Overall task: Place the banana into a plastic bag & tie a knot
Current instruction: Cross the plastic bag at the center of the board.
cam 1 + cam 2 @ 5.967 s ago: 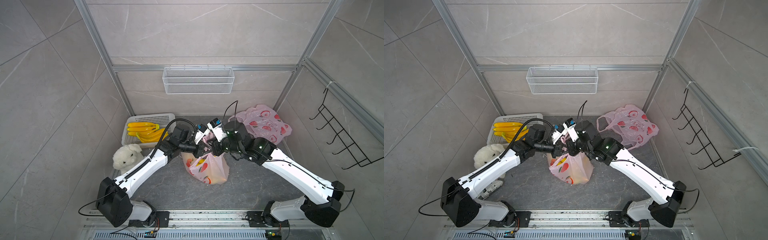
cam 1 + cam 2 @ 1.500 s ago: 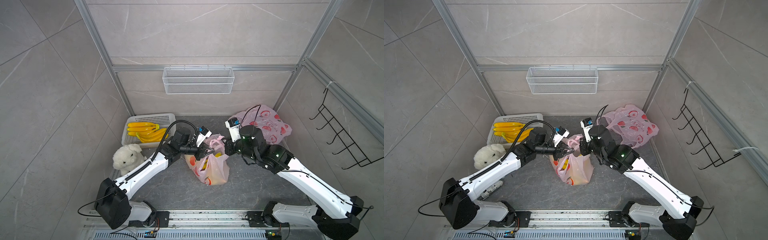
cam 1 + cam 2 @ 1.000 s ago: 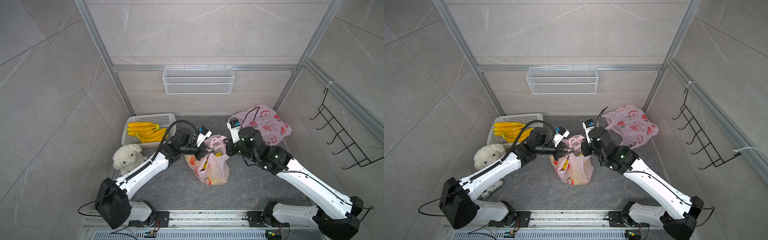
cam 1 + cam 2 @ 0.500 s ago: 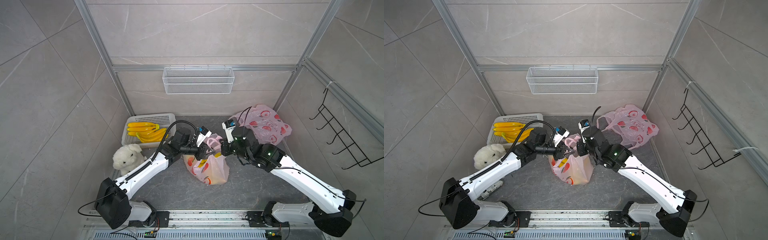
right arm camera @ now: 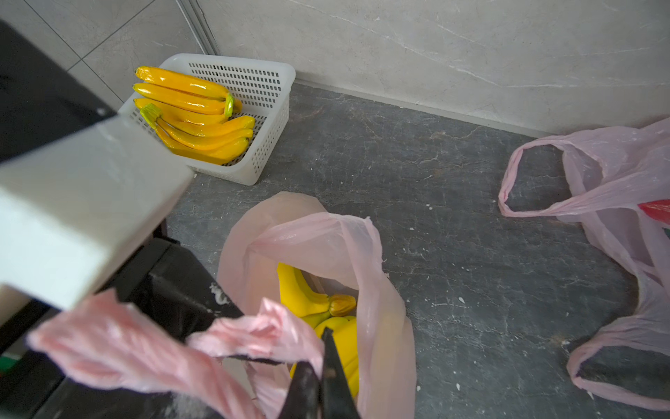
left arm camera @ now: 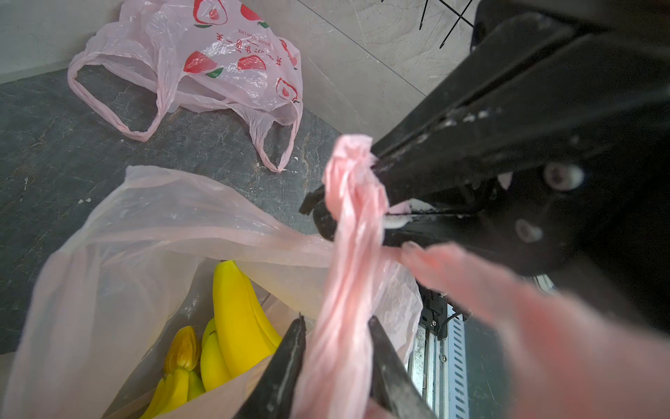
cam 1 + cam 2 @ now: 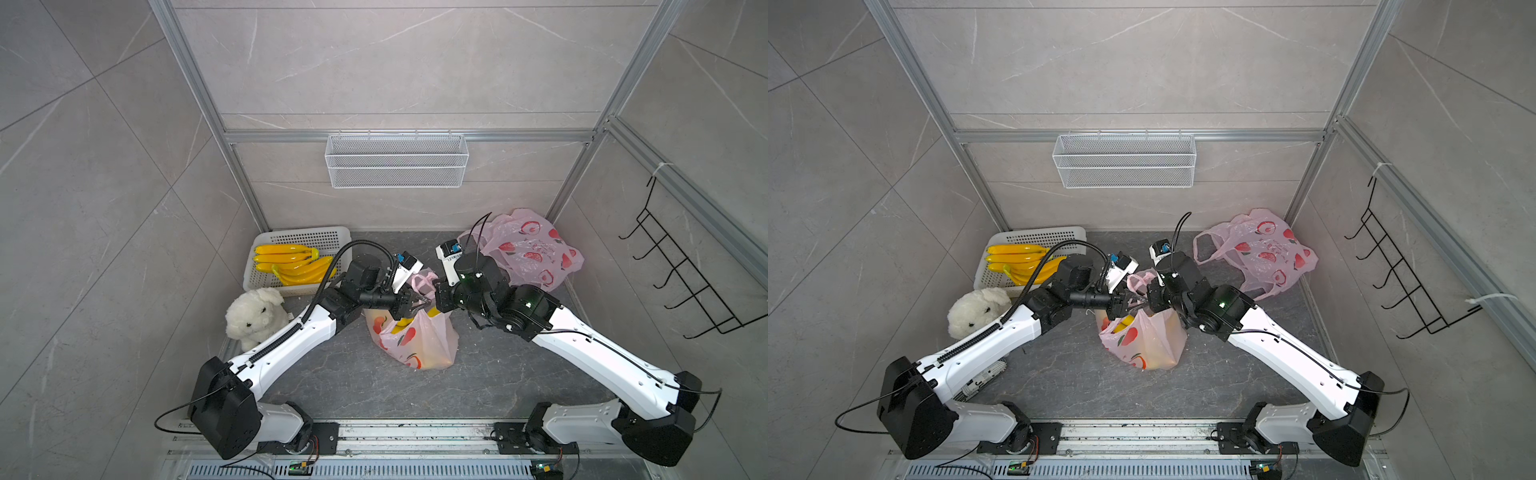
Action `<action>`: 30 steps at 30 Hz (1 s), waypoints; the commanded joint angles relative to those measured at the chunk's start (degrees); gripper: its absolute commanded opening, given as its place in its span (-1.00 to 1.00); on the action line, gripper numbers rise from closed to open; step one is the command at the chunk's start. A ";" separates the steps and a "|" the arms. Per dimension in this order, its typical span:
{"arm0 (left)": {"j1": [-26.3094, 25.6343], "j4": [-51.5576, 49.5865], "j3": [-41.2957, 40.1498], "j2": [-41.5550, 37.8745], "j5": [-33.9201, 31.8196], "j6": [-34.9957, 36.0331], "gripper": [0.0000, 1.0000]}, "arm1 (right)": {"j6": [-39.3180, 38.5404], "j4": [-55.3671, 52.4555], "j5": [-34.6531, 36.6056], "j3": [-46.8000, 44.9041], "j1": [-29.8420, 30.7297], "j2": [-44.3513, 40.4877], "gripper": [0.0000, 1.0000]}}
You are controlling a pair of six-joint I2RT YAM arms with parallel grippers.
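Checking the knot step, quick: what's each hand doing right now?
Left hand: open, twisted pink plastic bag handle running between its fingers.
Right hand: closed, pinching that same handle.

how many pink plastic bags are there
2. The centre bag stands mid-floor with bananas inside; the corner bag lies at the back right. No others show.

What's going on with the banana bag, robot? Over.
Left end effector open around a twisted handle; right end effector shut on a bag handle. Bananas inside pink bag, no knot yet. Spare bag lies apart.
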 commanded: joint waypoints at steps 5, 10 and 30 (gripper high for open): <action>0.25 5.08 1.44 -2.25 1.27 -1.97 -0.31 | 0.41 1.06 -2.08 0.84 0.82 1.71 -1.00; 0.25 7.98 0.67 -1.75 2.16 -3.79 -0.32 | 0.60 1.83 -2.35 1.05 2.06 3.04 -1.00; 0.24 9.15 -0.86 -2.36 -2.43 -5.00 -0.88 | -1.60 5.73 -2.36 -5.22 2.93 -1.45 -1.00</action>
